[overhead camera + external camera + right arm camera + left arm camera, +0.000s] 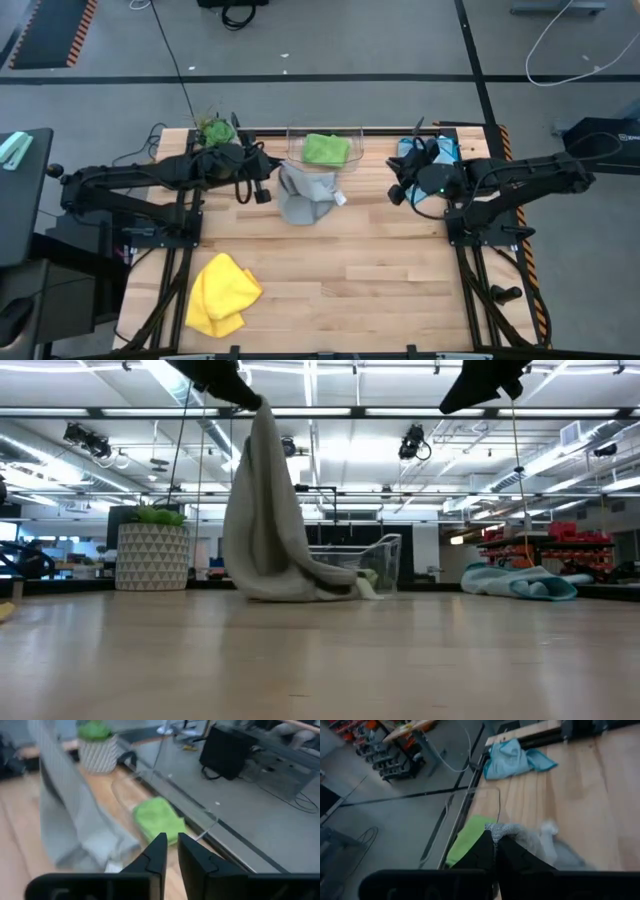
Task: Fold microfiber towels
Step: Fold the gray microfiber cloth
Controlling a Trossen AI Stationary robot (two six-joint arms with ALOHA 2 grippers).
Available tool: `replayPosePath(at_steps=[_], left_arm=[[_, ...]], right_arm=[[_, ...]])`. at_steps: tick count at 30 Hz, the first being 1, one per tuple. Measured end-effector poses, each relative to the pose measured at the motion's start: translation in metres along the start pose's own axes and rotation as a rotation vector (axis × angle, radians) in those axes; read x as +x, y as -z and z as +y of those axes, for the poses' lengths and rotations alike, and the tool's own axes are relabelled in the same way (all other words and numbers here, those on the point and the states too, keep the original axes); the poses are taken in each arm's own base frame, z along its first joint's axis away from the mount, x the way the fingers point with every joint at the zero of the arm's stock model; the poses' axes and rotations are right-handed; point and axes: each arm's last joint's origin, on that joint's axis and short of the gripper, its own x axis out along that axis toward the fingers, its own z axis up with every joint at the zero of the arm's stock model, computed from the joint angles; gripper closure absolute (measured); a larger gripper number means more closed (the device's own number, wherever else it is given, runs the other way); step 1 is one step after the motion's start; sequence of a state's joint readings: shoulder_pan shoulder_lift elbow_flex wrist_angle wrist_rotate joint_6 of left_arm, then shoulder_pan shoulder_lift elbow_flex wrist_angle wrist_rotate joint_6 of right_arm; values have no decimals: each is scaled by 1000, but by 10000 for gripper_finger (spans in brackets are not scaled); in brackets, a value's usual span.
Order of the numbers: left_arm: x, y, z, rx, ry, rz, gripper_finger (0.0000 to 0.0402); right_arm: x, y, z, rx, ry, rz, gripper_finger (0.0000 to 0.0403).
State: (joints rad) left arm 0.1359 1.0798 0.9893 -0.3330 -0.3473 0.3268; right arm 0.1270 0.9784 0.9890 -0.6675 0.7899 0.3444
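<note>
Four towels lie in your workspace. Your left gripper (495,851) is clenched on a corner of the grey towel (305,196), holding it up near the bench's (380,270) far edge while its lower part trails on the wood. The green towel (326,149) sits in the clear bin (356,150) at the far edge. The blue towel (520,580) lies at the far right corner, the yellow towel (222,292) near the front left corner. Your right gripper (169,851) hovers raised beside the blue towel, fingers nearly together, grasping nothing.
</note>
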Motion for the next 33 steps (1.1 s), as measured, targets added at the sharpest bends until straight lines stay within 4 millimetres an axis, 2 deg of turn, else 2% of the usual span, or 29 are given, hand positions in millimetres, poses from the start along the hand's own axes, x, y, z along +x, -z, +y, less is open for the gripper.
replayPosePath(at_steps=[5,9,15,20,26,33], left_arm=[[-6,-7,1,-11,14,0,392],[-5,-4,-1,-29,22,25,388],[-7,-6,-3,-36,29,11,394],[-16,-11,-24,100,184,-32,390],[-29,-17,-60,221,416,-106,394],[-24,-18,-94,281,517,-96,394]], right_arm=[[12,11,15,-61,-162,101,287],[36,37,37,-98,-293,200,238],[71,70,63,-88,-381,195,186],[97,82,73,-58,-501,188,164],[114,80,82,-197,-579,134,150],[129,49,100,-300,-729,13,138]])
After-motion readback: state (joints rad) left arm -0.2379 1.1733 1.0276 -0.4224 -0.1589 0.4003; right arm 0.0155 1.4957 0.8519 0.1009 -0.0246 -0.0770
